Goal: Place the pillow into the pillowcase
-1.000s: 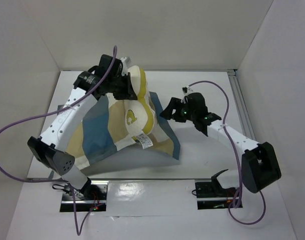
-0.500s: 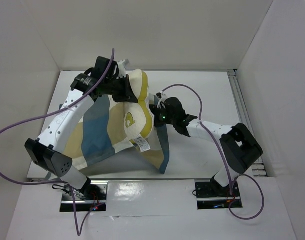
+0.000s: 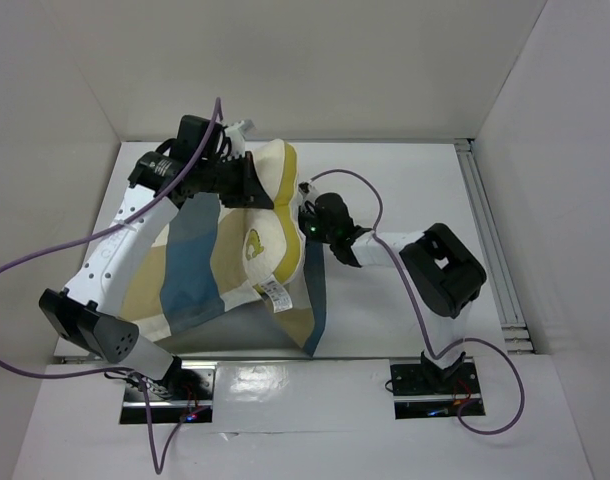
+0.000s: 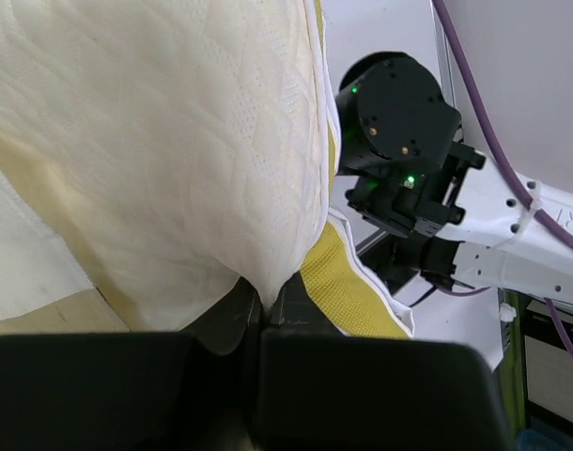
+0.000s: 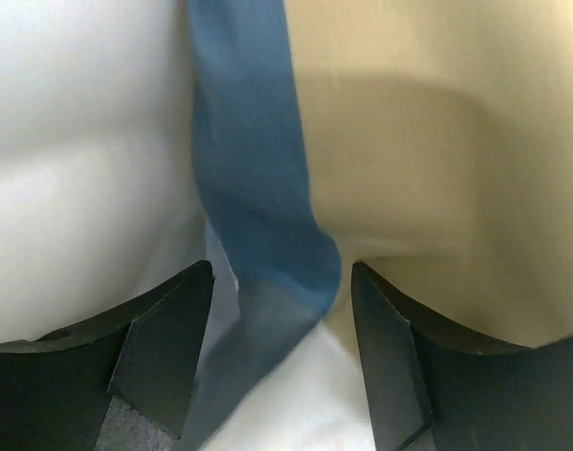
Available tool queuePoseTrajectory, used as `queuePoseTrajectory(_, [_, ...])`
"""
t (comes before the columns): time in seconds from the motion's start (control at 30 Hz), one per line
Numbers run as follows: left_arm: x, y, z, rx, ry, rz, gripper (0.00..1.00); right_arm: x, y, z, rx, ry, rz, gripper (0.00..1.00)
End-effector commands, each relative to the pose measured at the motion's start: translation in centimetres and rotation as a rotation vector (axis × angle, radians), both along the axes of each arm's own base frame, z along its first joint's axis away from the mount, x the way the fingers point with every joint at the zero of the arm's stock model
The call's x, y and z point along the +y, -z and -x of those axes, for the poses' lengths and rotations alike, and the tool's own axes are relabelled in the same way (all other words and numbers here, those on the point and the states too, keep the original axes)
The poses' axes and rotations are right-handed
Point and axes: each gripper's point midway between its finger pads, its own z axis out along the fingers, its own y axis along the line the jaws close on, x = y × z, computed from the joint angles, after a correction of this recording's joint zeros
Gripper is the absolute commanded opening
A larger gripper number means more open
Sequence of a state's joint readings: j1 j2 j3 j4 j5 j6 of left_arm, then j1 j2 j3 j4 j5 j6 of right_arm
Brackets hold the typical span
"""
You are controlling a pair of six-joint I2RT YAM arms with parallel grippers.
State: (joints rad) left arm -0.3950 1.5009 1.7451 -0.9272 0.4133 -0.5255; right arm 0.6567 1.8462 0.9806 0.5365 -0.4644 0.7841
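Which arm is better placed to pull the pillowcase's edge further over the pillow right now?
Right. The right gripper is open astride the pillowcase edge and only needs to close. The left gripper is shut on the pillow, holding it up.

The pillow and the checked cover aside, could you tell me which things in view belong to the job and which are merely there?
Belonging to the job:
pillow, pinched by the left gripper
pillowcase, its edge between the right gripper fingers

Merely there:
purple cables
table
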Motion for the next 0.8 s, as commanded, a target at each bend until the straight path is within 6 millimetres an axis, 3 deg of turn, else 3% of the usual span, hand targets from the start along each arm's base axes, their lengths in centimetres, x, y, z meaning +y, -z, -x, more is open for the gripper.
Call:
queuePoseTrajectory(0.0, [-1.2,-4.2,0.9,-0.123,0.079,0.114,0.0,2.4,-3.0,-2.1,-0.075,0.005,-0.071,0.68])
queuePoseTrajectory(0.03, [-1.2,-4.2,0.9,-0.123,0.079,0.114,0.0,2.4,-2.1,-2.5,-0.062,0.018,-0.041,0.63])
queuePoseTrajectory(0.13, [-0.7,-4.4,0.4,-0.136,0.055,0.105,0.0,1.5,-0.3,-4.9,-0.018,0.064,-0.025,0.16])
queuePoseTrajectory(0.2, [-0.7,-4.4,0.4,-0.136,0.055,0.105,0.0,1.0,-1.2,-5.7,-0.025,0.07,-0.066,0.0])
queuePoseTrajectory(0.3, [-0.3,-3.9,0.5,-0.125,0.045,0.1,0.0,-1.0,-1.9,-5.5,-0.036,0.112,-0.066,0.0])
queuePoseTrajectory(0.47, [0.7,-2.3,0.3,-0.088,0.017,0.092,0.0,-4.3,-5.1,-5.7,-0.106,0.214,-0.06,0.0])
queuePoseTrajectory(0.5, [0.6,-1.9,0.5,-0.075,0.025,0.095,0.0,-5.1,-4.5,-5.7,-0.098,0.232,-0.035,0.0])
queuePoseTrajectory(0.67, [0.5,-2.8,0.7,-0.094,0.045,0.128,0.0,-4.9,-4.9,-4.0,-0.085,0.196,-0.07,0.0])
queuePoseTrajectory(0.7, [0.6,-3.1,0.9,-0.103,0.046,0.131,0.0,-4.0,-5.7,-3.4,-0.102,0.168,-0.1,0.07])
queuePoseTrajectory(0.77, [0.5,-2.9,1.0,-0.104,0.053,0.137,0.0,-3.1,-4.7,-2.5,-0.074,0.136,-0.093,0.34])
